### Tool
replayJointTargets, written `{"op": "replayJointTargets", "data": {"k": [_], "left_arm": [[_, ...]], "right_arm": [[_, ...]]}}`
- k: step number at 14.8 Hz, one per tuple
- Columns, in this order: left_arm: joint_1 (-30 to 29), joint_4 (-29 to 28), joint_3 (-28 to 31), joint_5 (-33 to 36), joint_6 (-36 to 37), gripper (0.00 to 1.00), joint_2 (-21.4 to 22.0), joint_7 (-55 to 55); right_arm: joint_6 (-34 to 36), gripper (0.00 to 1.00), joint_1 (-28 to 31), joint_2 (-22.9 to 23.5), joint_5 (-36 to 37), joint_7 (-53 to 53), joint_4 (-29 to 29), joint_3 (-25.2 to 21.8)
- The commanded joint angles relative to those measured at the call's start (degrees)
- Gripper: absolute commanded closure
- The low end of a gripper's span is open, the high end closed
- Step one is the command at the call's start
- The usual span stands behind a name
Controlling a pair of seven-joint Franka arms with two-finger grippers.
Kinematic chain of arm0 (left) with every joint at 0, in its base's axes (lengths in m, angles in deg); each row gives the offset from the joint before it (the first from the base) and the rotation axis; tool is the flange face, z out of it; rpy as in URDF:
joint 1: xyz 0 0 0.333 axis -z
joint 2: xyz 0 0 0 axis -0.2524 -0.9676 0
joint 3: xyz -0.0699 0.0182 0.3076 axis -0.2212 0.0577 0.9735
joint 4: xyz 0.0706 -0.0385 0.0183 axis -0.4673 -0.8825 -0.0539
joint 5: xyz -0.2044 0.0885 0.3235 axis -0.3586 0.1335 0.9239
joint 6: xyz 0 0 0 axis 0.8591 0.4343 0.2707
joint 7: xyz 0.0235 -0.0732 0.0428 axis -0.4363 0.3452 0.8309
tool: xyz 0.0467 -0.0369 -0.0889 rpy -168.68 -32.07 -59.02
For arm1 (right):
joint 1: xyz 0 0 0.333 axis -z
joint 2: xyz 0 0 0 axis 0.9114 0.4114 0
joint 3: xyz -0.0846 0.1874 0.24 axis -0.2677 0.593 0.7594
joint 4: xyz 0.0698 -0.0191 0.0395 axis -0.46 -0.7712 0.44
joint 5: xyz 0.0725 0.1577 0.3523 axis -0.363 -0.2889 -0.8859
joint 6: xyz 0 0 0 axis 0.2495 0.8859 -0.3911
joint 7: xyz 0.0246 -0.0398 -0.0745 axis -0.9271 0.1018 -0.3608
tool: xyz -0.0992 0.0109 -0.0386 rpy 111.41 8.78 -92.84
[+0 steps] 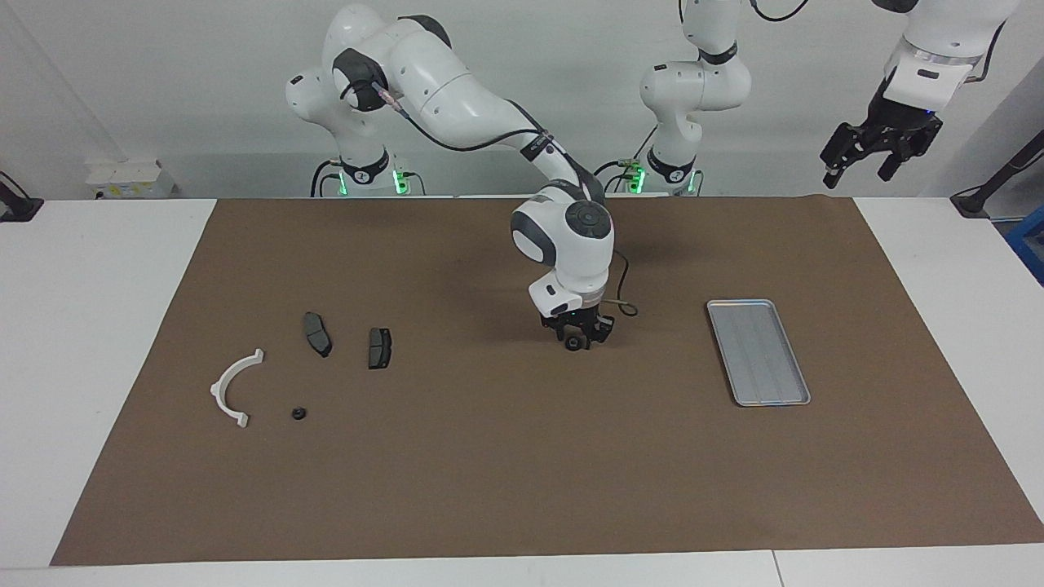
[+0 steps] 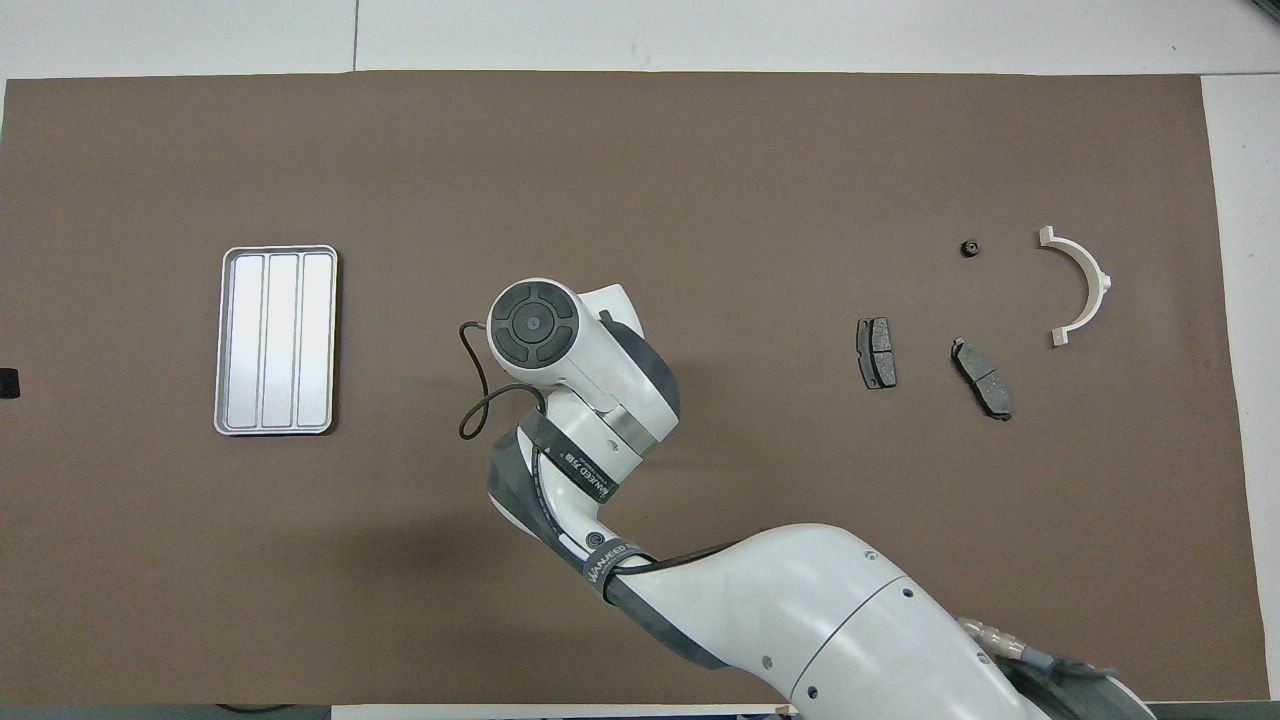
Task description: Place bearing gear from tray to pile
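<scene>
Right gripper (image 1: 577, 337) over bare brown mat (image 1: 489, 473) mid-table, between tray (image 1: 758, 352) and pile, pointing straight down; small dark round part at the fingertips, looks like the bearing gear (image 1: 575, 343), fingers closing around it as far as can be judged. Hidden under the wrist in overhead view, so grip read from facing view only. Cannot tell whether gear hangs just above mat or touches it

Tray toward left arm's end of table, grooved floor bare, nothing in it. Pile toward right arm's end: white arc (image 1: 232, 386), two dark pads (image 1: 317, 333) (image 1: 379, 348), plus one small black round piece (image 1: 298, 413) just beside the arc, possibly another gear already delivered

Step judged: pick phase, grasp under way, roughly midway across. Left gripper (image 1: 873, 159) parked high over table edge at its own end, fingers spread, nothing held, waiting

Next move calls for: finish closing fingers on gear, lift, travel on toward pile with enough height to clear the pads, lower onto free mat near the small black piece, open fingers, lift away. Risk: gear round, may roll if dropped from height
</scene>
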Motion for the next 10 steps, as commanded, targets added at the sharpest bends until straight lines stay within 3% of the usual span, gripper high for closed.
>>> {"op": "replayJointTargets", "data": {"k": [1, 3, 5, 8, 10], "left_arm": [[-3.5, -1.3, -1.7, -0.6, -3.6, 0.0, 1.0, -0.3], [-6.6, -1.9, -6.1, -0.6, -4.0, 0.0, 0.8, -0.2], [-7.3, -2.1, -6.2, -0.6, -3.4, 0.0, 0.9, -0.7], [-7.5, -2.6, -6.1, -0.6, -3.3, 0.0, 1.0, -0.7], [-6.6, -2.5, -6.1, -0.6, -3.2, 0.0, 1.0, -0.2]], "right_arm": [[0.0, 0.65, 1.0, 0.5, 1.0, 0.9, -0.6, 0.4], [-0.2, 0.82, 1.0, 0.5, 0.9, 0.9, -0.6, 0.4], [-0.1, 1.0, 1.0, 0.5, 0.9, 0.9, -0.6, 0.4], [0.6, 1.0, 1.0, 0.3, 1.0, 0.9, -0.5, 0.2], [4.8, 1.0, 2.2, 0.2, 1.2, 0.1, 2.1, 0.0]]}}
